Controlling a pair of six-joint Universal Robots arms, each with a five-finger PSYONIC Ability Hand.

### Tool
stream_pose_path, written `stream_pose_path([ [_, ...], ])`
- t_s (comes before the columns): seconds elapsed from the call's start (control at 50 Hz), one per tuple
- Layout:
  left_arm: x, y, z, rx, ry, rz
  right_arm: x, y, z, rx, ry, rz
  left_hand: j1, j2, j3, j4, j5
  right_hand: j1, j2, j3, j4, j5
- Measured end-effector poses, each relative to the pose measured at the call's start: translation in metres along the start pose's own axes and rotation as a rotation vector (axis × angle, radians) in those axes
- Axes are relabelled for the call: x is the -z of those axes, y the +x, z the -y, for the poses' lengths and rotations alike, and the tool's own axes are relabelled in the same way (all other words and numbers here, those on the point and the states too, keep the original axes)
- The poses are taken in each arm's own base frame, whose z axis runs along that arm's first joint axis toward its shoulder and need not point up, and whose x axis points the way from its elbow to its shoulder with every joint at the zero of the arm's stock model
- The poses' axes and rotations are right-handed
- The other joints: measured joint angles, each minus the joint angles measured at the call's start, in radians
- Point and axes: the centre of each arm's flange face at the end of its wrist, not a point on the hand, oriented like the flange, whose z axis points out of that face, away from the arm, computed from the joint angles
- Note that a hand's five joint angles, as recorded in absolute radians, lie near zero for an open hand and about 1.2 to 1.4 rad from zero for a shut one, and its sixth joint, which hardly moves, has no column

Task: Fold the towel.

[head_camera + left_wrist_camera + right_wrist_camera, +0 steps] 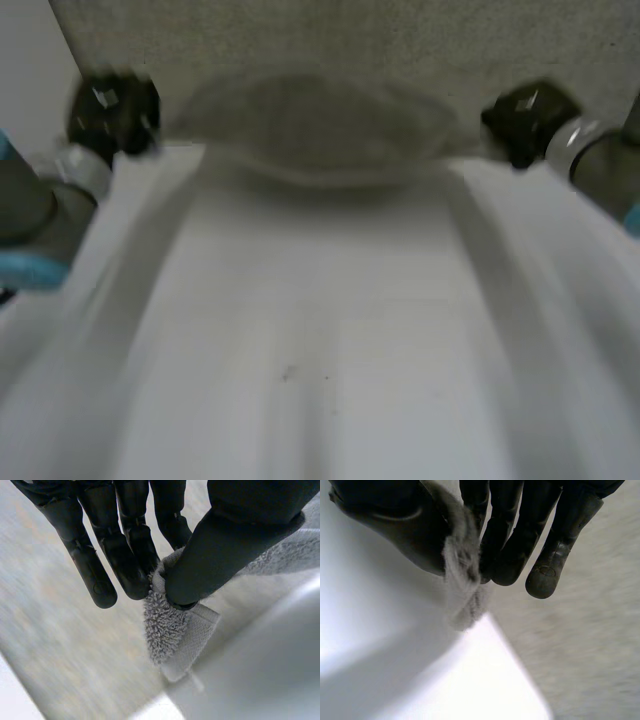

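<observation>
Two corners of the towel [310, 120] are being pinched between thumb and fingers: one by the left hand [112, 108] at upper left, one by the right hand [527, 118] at upper right. The held edge is running crosswise between them, sagging above the bench [320, 330].

your head camera looks down from between the arms: left hand [112, 108] at ten o'clock, right hand [525, 118] at two. wrist cameras sit close along each palm; all share the towel [162, 625] corners.
</observation>
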Motion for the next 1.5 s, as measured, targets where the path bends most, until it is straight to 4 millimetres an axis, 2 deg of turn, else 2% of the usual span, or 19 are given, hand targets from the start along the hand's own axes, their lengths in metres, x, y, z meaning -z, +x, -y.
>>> stream_pose_path([
  [0.04, 0.016, 0.014, -0.038, 0.014, -0.069, -0.049, -0.005, -0.026, -0.031, 0.014, -0.047, 0.076, 0.0, 0.0, 0.0, 0.0, 0.0, 0.0, 0.0, 0.0, 0.0, 0.0],
  [0.14, 0.046, 0.035, -0.092, 0.034, -0.164, -0.098, -0.008, -0.069, -0.083, 0.077, -0.124, 0.168, 0.0, 0.0, 0.0, 0.0, 0.0, 0.0, 0.0, 0.0, 0.0, 0.0],
  [0.24, 0.065, 0.043, -0.111, -0.001, -0.218, -0.119, -0.004, -0.079, -0.106, 0.149, -0.197, 0.177, 0.0, 0.0, 0.0, 0.0, 0.0, 0.0, 0.0, 0.0, 0.0, 0.0],
  [0.32, 0.075, 0.041, -0.101, -0.094, -0.248, -0.131, 0.01, -0.062, -0.1, 0.181, -0.239, 0.136, 0.0, 0.0, 0.0, 0.0, 0.0, 0.0, 0.0, 0.0, 0.0, 0.0],
  [0.46, 0.097, 0.013, -0.057, -0.232, -0.325, -0.108, 0.062, -0.018, -0.061, 0.183, -0.267, 0.085, 0.0, 0.0, 0.0, 0.0, 0.0, 0.0, 0.0, 0.0, 0.0, 0.0],
  [0.62, 0.147, 0.0, 0.005, -0.236, -0.41, -0.086, 0.131, -0.01, -0.044, 0.194, -0.402, 0.308, 0.005, 0.0, 0.0, 0.0, 0.0, 0.0, 0.0, 0.0, 0.0, 0.001],
  [0.72, 0.16, -0.005, 0.021, -0.235, -0.403, -0.06, 0.135, 0.001, -0.037, 0.185, -0.36, 0.341, 0.005, 0.0, 0.0, 0.0, 0.0, 0.0, 0.0, 0.0, 0.0, 0.002],
  [0.8, 0.152, -0.008, 0.019, -0.24, -0.38, -0.055, 0.113, 0.01, -0.044, 0.153, -0.326, 0.302, 0.005, 0.0, 0.0, 0.0, 0.0, 0.0, 0.0, 0.0, 0.0, 0.003],
  [0.84, 0.139, -0.006, 0.013, -0.244, -0.36, -0.067, 0.097, 0.013, -0.051, 0.134, -0.324, 0.277, 0.005, 0.0, 0.0, 0.0, 0.0, 0.0, 0.0, 0.0, 0.0, 0.006],
  [0.9, 0.118, 0.001, 0.004, -0.249, -0.329, -0.099, 0.074, 0.014, -0.065, 0.11, -0.344, 0.249, 0.005, 0.0, 0.0, 0.0, 0.0, 0.0, 0.0, 0.0, 0.0, 0.011],
  [0.94, 0.091, 0.014, -0.01, -0.255, -0.296, -0.142, 0.048, 0.007, -0.082, 0.096, -0.385, 0.228, 0.005, 0.0, 0.0, 0.0, 0.0, 0.0, 0.0, 0.0, 0.0, 0.012],
  [1.04, 0.044, 0.034, -0.038, -0.265, -0.265, -0.175, 0.015, -0.01, -0.102, 0.084, -0.426, 0.194, 0.009, 0.0, 0.0, 0.0, 0.005, 0.0, 0.0, 0.0, 0.0, 0.014],
  [1.14, 0.007, 0.048, -0.066, -0.277, -0.252, -0.169, -0.008, -0.022, -0.114, 0.062, -0.409, 0.14, 0.01, 0.0, 0.0, 0.0, 0.005, 0.0, 0.0, 0.0, 0.0, 0.014],
  [1.2, -0.007, 0.054, -0.079, -0.284, -0.253, -0.158, -0.017, -0.026, -0.115, 0.06, -0.382, 0.102, 0.01, 0.0, 0.0, 0.0, 0.005, 0.0, 0.0, 0.0, 0.0, 0.014],
  [1.36, -0.025, 0.058, -0.097, -0.292, -0.264, -0.14, -0.033, -0.029, -0.114, 0.085, -0.325, 0.017, -0.027, -0.06, -0.059, -0.061, -0.033, 0.0, 0.0, 0.0, 0.0, 0.014],
  [1.4, -0.028, 0.057, -0.099, -0.293, -0.262, -0.137, -0.036, -0.028, -0.114, 0.094, -0.32, -0.005, -0.452, -0.489, -0.48, -0.49, -0.434, -0.188, -0.209, -0.197, -0.2, -0.208],
  [1.42, -0.028, 0.057, -0.1, -0.293, -0.261, -0.136, -0.037, -0.028, -0.115, 0.096, -0.321, -0.012, -0.657, -0.667, -0.653, -0.665, -0.649, -0.413, -0.416, -0.398, -0.401, -0.416],
  [1.46, -0.029, 0.057, -0.1, -0.292, -0.259, -0.135, -0.037, -0.028, -0.115, 0.098, -0.326, -0.02, -0.883, -0.909, -0.902, -0.906, -0.882, -0.714, -0.747, -0.717, -0.698, -0.734],
  [1.5, -0.03, 0.056, -0.099, -0.292, -0.256, -0.133, -0.037, -0.028, -0.116, 0.098, -0.332, -0.027, -0.951, -0.982, -0.982, -0.98, -0.953, -0.962, -0.993, -0.962, -0.959, -1.014],
])
